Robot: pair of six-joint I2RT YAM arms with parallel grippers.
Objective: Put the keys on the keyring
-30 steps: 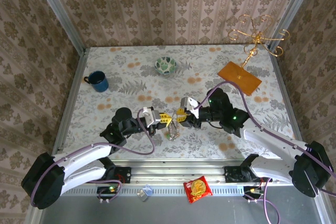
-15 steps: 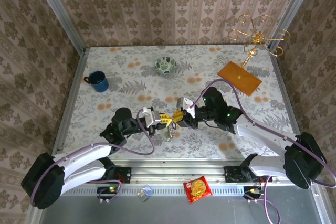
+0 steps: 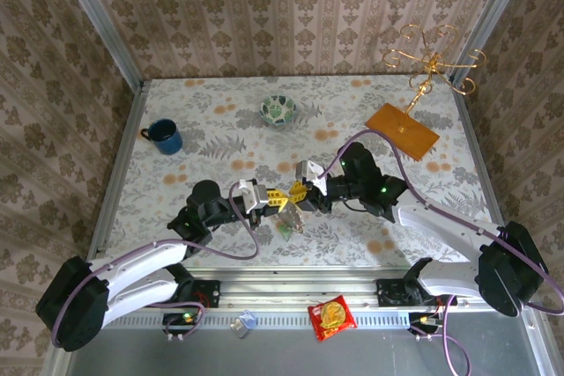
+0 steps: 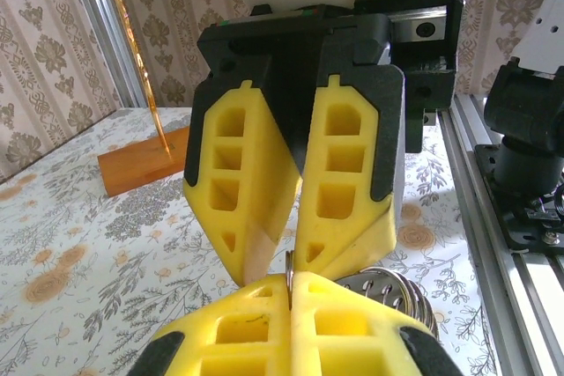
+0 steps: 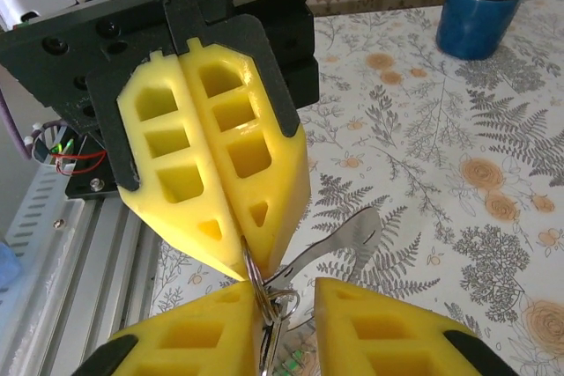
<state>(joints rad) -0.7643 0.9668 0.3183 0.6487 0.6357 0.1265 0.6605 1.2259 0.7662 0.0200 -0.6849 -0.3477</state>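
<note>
Floral-print table (image 3: 220,121), damask walls (image 3: 291,15), keys (image 5: 344,237) dangling above it.

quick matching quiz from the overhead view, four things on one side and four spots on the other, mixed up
Things:
1. blue mug
2. patterned bowl
3. orange board
4. red packet

Places:
a. far right part of the table
b. on the metal rail at the near edge
c. left side of the table
d. far middle of the table

Pairs: 1-c, 2-d, 3-a, 4-b
</note>
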